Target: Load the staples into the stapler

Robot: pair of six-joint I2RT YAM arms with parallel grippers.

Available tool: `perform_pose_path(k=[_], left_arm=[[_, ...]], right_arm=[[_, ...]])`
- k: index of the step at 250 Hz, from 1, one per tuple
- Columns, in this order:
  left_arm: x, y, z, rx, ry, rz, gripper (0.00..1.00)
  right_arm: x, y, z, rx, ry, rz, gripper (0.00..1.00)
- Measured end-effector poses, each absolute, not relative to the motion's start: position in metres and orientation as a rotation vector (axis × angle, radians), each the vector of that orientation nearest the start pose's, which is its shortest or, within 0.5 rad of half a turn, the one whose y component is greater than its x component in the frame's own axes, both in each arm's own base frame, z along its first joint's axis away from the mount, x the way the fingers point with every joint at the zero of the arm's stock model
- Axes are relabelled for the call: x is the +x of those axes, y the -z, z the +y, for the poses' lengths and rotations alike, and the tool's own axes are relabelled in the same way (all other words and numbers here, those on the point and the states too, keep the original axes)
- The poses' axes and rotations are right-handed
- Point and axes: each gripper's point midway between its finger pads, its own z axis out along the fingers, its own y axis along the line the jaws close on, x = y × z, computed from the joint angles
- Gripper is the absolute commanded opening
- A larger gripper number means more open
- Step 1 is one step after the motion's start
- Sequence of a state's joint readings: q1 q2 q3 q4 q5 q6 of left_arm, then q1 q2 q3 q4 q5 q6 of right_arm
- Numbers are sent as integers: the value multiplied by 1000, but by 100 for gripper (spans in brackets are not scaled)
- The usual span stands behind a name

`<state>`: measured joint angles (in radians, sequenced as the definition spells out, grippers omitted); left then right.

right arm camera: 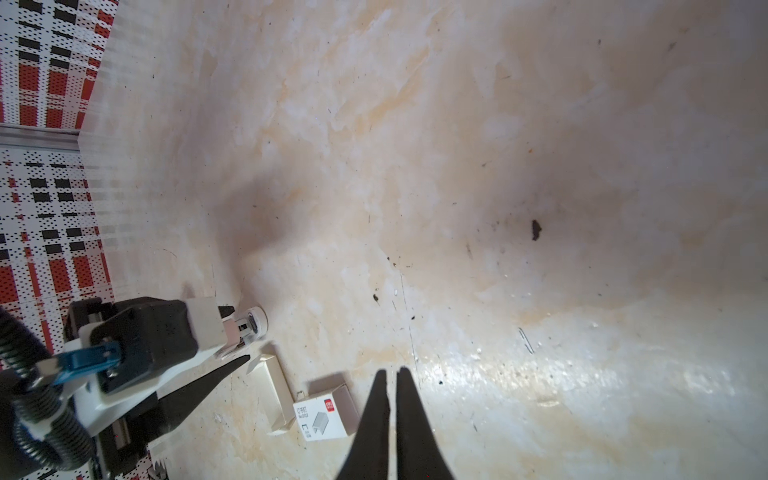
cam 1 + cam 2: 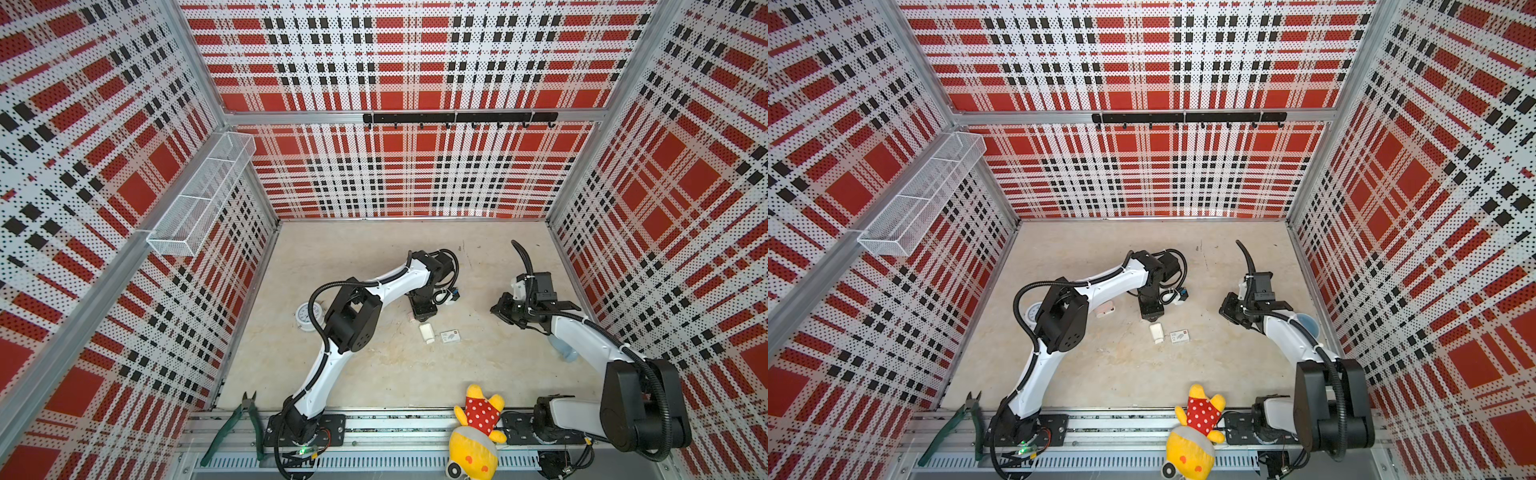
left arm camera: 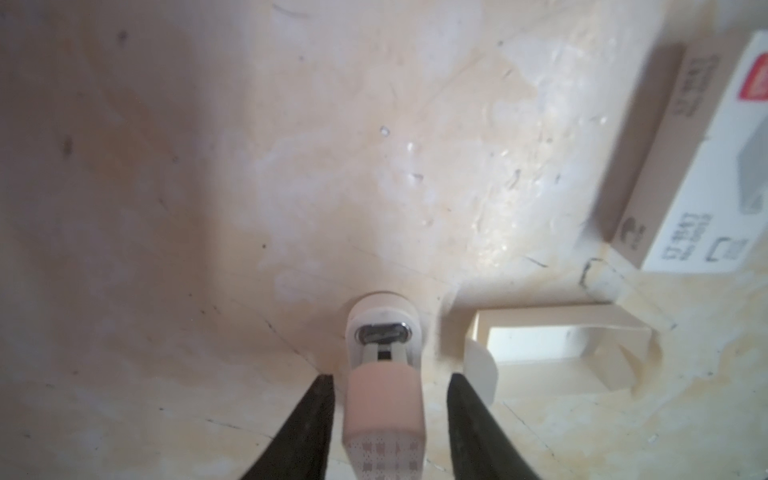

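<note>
As left gripper [image 3: 390,376] straddles stapler [image 3: 382,409], half-parted — touching neither side

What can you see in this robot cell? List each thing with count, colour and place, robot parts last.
stapler: one, pink and white, untouched between the fingers of the left tool
second stapler: one, pink, by the elbow of the left arm
staple box: one, white with orange mark, middle of the table
box tray: one, white, beside the staple box
clock: one, white, left side of table
clear container: one, bluish, behind the right arm
plush toy: one, yellow and red, front edge
pliers: one, green, front left
mesh basket: one, white, left wall
hook rail: one, black, back wall
left tool: one, black, open around the stapler
right tool: one, black, shut, right of the staple box
</note>
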<state>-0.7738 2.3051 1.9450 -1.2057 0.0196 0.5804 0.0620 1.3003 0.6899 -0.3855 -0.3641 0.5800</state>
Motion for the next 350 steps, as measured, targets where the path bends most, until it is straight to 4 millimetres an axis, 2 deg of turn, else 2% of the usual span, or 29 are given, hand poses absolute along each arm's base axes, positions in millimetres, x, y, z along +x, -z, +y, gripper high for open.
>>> perform_pose_path(k=[57, 85, 102, 138, 140, 143, 145, 155, 163, 173, 200, 225, 244, 261, 291, 321, 350], left_arm=[[324, -55, -319, 1928, 41, 2398, 61], [326, -74, -321, 1901, 60, 2365, 64], [326, -87, -322, 1879, 84, 2342, 66], [330, -124, -315, 1785, 143, 2304, 77], [331, -127, -313, 1772, 147, 2302, 80], [331, -130, -312, 1759, 153, 2303, 94], [332, -132, -311, 1750, 156, 2304, 99], [338, -144, -304, 1696, 173, 2300, 99], [343, -153, -297, 1639, 190, 2308, 99], [353, -165, -284, 1553, 209, 2315, 100], [378, -185, -243, 1317, 236, 2345, 99], [398, -190, -191, 1058, 256, 2384, 99], [408, -183, -152, 862, 268, 2407, 99], [414, -169, -114, 675, 255, 2416, 99], [407, -134, -61, 431, 212, 2397, 99], [390, -110, -33, 308, 163, 2325, 99], [378, -113, -16, 233, 138, 2196, 99]], right_arm=[[311, -82, 80, 518, -700, 2555, 16], [320, -87, 79, 475, -686, 2516, 26], [328, -92, 78, 433, -668, 2479, 36], [347, -108, 73, 331, -610, 2378, 64], [348, -108, 73, 331, -607, 2374, 66], [349, -109, 72, 317, -599, 2368, 68], [350, -110, 72, 310, -594, 2364, 70], [355, -114, 70, 293, -571, 2336, 80], [358, -117, 68, 274, -551, 2321, 86], [362, -119, 66, 266, -531, 2305, 100], [376, -126, 58, 238, -452, 2272, 100], [390, -129, 50, 213, -374, 2241, 100], [396, -127, 42, 194, -304, 2223, 100], [399, -123, 34, 184, -243, 2212, 100], [399, -120, 23, 150, -156, 2182, 100], [392, -118, 8, 112, -37, 2133, 100], [384, -104, -3, 82, 51, 2098, 100]])
